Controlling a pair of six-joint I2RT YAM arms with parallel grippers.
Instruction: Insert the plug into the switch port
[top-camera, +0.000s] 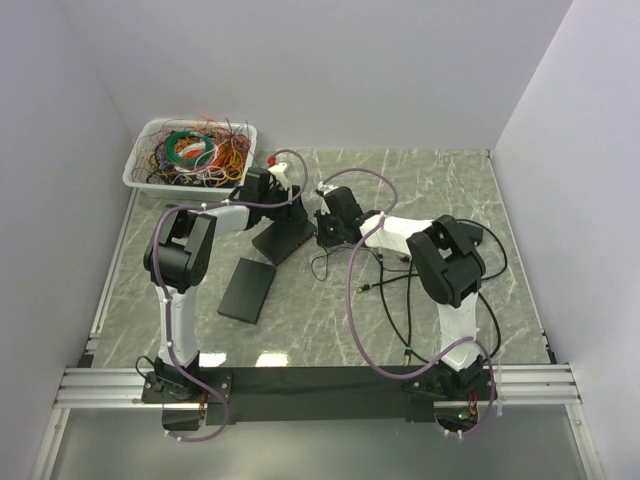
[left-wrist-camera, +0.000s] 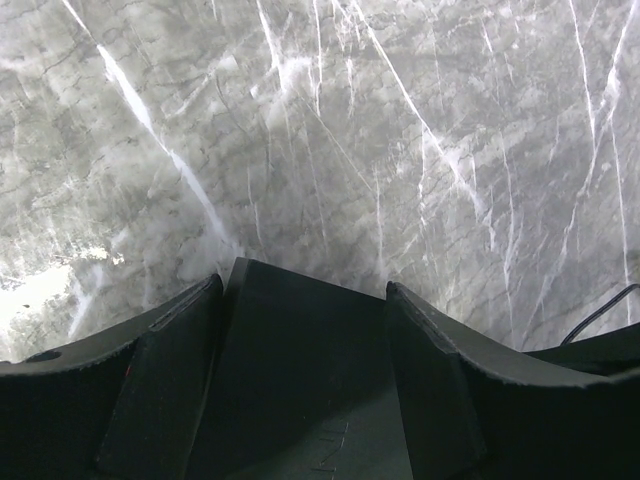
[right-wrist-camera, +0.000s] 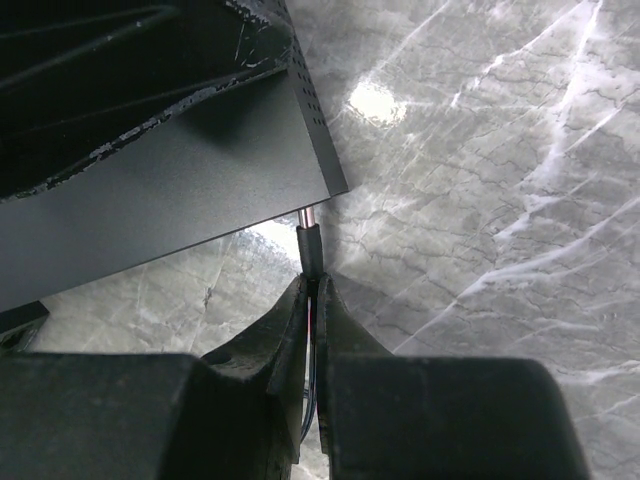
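The plug (right-wrist-camera: 311, 248) is grasped between the clenched fingers of the right end effector (right-wrist-camera: 312, 292). Only its black sleeve and its metal tip are left free. In the right wrist view the tip is seen touching, or almost touching, the lower edge of the switch (right-wrist-camera: 180, 200), close to a corner of the box. The switch is found at 10 o'clock from the plug. It is clamped on both sides by the left end effector (left-wrist-camera: 305, 290).

No port is visible from this angle, so it cannot be told whether the tip is lined up with an opening. If the plug is pushed now and the tip is off the hole, it is likely to be stopped by the wall. It may also slide past the corner, toward the worktop (right-wrist-camera: 480, 180). The pinch is narrow and is taken behind the sleeve, so the plug may be turned in the fingers by such a push. The switch may also be shoved back in the left grasp.

In the right wrist view the long axis of the plug is laid from 6 to 12 o'clock, with a slight lean toward 11. The metal tip is pointed to 12, at the switch, and the rear end is pointed to 6, into the fingers.
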